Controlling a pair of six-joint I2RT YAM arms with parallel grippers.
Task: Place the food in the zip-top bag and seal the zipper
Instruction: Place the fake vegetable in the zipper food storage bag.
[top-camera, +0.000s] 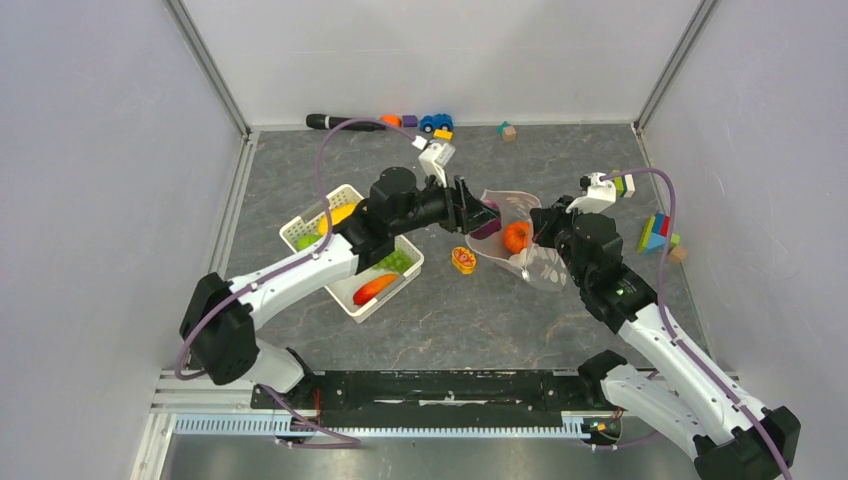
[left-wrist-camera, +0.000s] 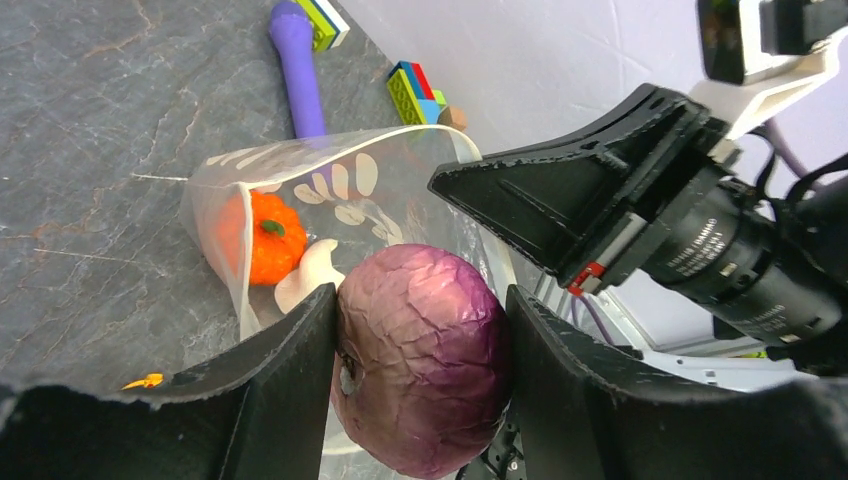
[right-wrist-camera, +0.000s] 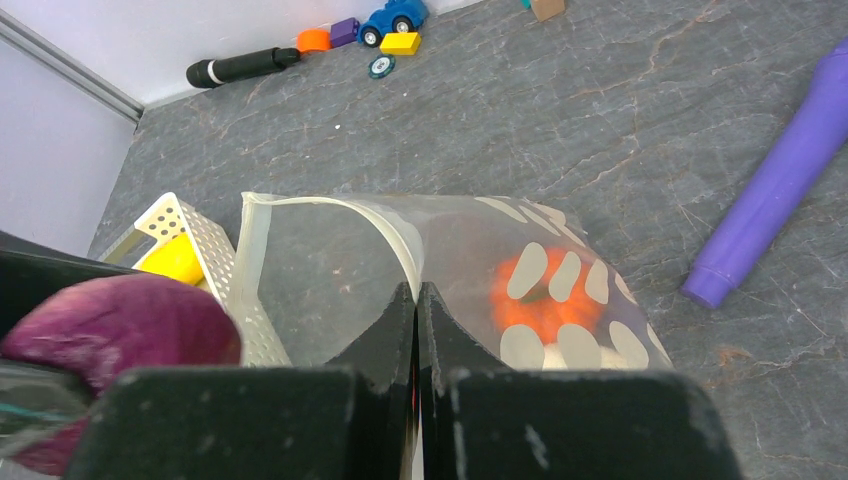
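My left gripper (top-camera: 478, 218) is shut on the purple onion (left-wrist-camera: 420, 355) and holds it at the open mouth of the zip-top bag (top-camera: 530, 262). My right gripper (top-camera: 543, 225) is shut on the bag's upper rim (right-wrist-camera: 398, 245) and holds the mouth up. The orange pumpkin (top-camera: 516, 236) and the white garlic (left-wrist-camera: 308, 272) lie inside the bag. The white basket (top-camera: 318, 213) at the left holds the yellow mango (top-camera: 341, 212), green pepper (top-camera: 306, 241), green grapes (top-camera: 397, 260) and red chili (top-camera: 374, 288). An orange-and-yellow fruit (top-camera: 463, 260) lies on the table beside the bag.
The purple toy microphone lies right of the bag. Coloured blocks (top-camera: 654, 232) sit near the right wall. A black cylinder (top-camera: 345, 122), a toy car (top-camera: 435, 122) and small blocks line the back wall.
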